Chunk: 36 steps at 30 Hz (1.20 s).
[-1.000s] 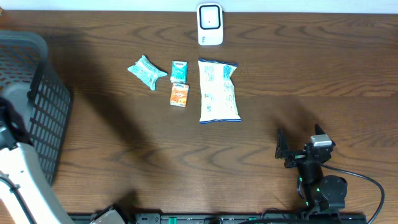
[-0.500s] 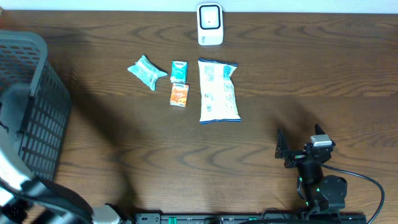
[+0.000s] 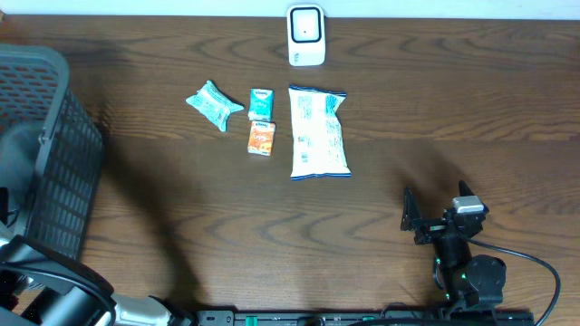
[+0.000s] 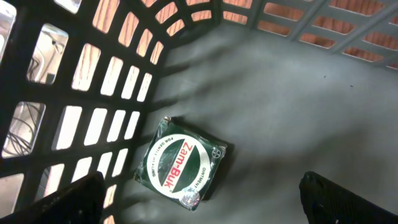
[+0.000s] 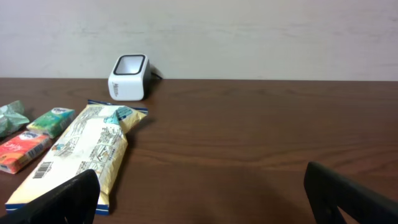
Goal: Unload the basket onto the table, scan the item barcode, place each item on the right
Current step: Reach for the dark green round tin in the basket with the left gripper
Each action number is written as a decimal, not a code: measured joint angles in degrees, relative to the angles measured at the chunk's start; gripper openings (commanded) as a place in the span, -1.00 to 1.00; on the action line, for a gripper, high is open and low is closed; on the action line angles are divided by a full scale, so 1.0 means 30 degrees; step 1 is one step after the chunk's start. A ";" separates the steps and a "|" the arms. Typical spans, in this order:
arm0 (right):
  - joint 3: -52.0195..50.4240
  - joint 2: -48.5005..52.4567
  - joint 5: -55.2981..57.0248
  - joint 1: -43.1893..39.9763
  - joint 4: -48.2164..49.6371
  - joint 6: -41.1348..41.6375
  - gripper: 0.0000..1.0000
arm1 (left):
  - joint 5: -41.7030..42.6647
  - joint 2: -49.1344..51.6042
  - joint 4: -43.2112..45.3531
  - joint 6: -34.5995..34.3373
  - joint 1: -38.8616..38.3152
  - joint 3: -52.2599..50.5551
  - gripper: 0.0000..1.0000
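"Anything moved?"

"My left arm (image 3: 50, 294) has swung to the table's (image 3: 453, 100) near corner. The packets (image 3: 317, 131) by the scanner (image 3: 306, 34) haven't shifted. The left gripper (image 4: 202, 214) is spread wide and empty, looking down into the grey basket (image 4: 311, 74) at the Zam-Buk pack (image 4: 180, 165), which lies flat just beside the lattice wall (image 4: 118, 74). The right gripper (image 5: 205, 208) is equally wide and holds nothing."

"Risks?"

"A finger (image 4: 68, 199) could snag the lattice or skid off that flat pack. The table is dark wood, with a plain pale room wall (image 5: 249, 31) behind."

The left arm (image 3: 50, 285) is bent over at the near left corner, and the left pincer (image 4: 199, 205) is pointed downward with jaws spread wide. The right arm (image 3: 467, 272) is folded low, and the right pincer (image 3: 435, 210) is held level, fully open.
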 measured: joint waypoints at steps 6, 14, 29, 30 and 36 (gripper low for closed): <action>0.0000 0.0000 -0.0007 0.0000 -0.0007 0.0000 0.99 | 0.0007 0.0000 -0.0058 -0.0576 0.0000 -0.0554 0.96; 0.0000 0.0000 -0.0007 0.0000 -0.0007 0.0000 0.99 | 0.0007 0.0000 0.0889 -0.0583 0.0080 -0.2543 0.95; 0.0000 0.0000 0.0000 0.0000 -0.0007 0.0000 0.98 | 0.1537 0.0022 0.3067 0.2055 0.2062 -0.3220 0.96; 0.0000 0.0000 0.0000 0.0000 -0.0007 0.0000 0.98 | 0.1814 0.0029 0.3344 0.2433 0.2157 -0.3220 0.96; 0.0000 0.0000 -0.0007 0.0000 0.0000 0.0000 0.98 | 0.2878 0.0743 0.3971 0.3963 0.2375 -0.3220 0.96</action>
